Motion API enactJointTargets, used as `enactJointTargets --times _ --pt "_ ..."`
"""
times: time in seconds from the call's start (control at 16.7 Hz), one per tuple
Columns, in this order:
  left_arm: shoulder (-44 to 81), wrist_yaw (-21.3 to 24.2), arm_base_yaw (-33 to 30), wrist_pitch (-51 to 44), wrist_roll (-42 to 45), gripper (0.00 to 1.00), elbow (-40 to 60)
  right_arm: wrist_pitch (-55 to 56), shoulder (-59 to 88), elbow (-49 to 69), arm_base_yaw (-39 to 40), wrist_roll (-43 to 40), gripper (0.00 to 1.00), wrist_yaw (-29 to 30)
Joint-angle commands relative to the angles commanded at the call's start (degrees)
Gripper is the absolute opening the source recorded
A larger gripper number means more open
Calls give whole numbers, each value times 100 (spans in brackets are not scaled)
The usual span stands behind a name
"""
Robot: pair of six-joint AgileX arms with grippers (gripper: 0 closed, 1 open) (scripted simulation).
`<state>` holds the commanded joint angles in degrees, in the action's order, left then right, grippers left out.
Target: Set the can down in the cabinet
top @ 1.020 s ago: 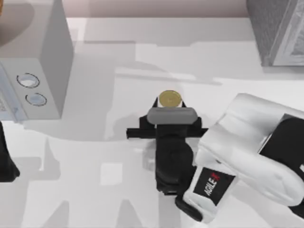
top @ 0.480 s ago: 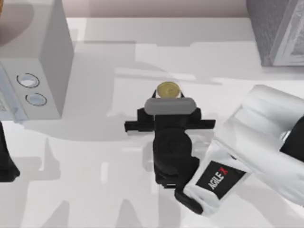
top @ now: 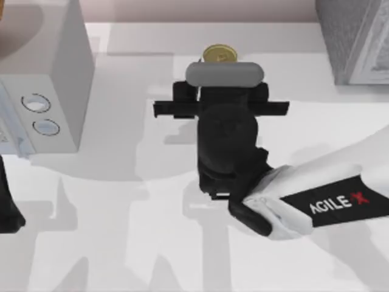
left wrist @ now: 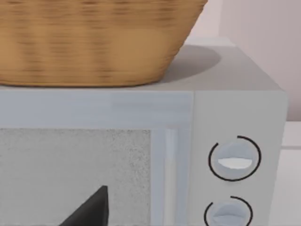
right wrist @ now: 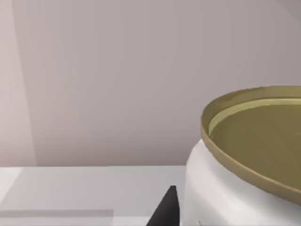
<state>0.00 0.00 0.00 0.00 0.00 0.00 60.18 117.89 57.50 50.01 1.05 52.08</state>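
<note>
- My right claw (top: 220,61) sits toward the far middle of the tabletop (top: 121,207), with the arm reaching in from the right edge of the top view
- The can (top: 219,54) is right at the front of that claw; its gold top peeks out just past the grey wrist housing in the top view
- In the right wrist view the can (right wrist: 244,165) sits very close, with its gold rim and white side showing and one dark fingertip (right wrist: 164,209) just beside its side
- I read the right claw as clenched on the can, though the contact itself is mostly hidden under the wrist
- I cannot tell whether the can touches the tabletop or hangs above it
- The can is well apart from the grey cabinet (top: 355,39) at the far right corner, not inside it
- A microwave (top: 45,91) with two round knobs stands at the left side of the tabletop; in the left wrist view a woven basket (left wrist: 94,42) rests on top of it
- My left arm is parked at the near left edge, its claw (left wrist: 91,209) facing the microwave door; I cannot tell how its fingers stand
</note>
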Motion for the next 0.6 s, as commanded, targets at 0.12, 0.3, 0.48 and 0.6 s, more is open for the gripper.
enactJointTargets --times 0.12,0.3,0.48,0.6 --pt "0 0 0 0 0 100 0 -232 -226 -17 23 -2 0 -2" --pt "0 0 0 0 0 100 0 -263 -256 -19 28 -4 0 -2" --pt "0 0 0 0 0 100 0 -290 -291 -39 -14 -8 0 -34" --pt "0 0 0 0 0 100 0 -508 -531 -256 -174 -68 0 -185"
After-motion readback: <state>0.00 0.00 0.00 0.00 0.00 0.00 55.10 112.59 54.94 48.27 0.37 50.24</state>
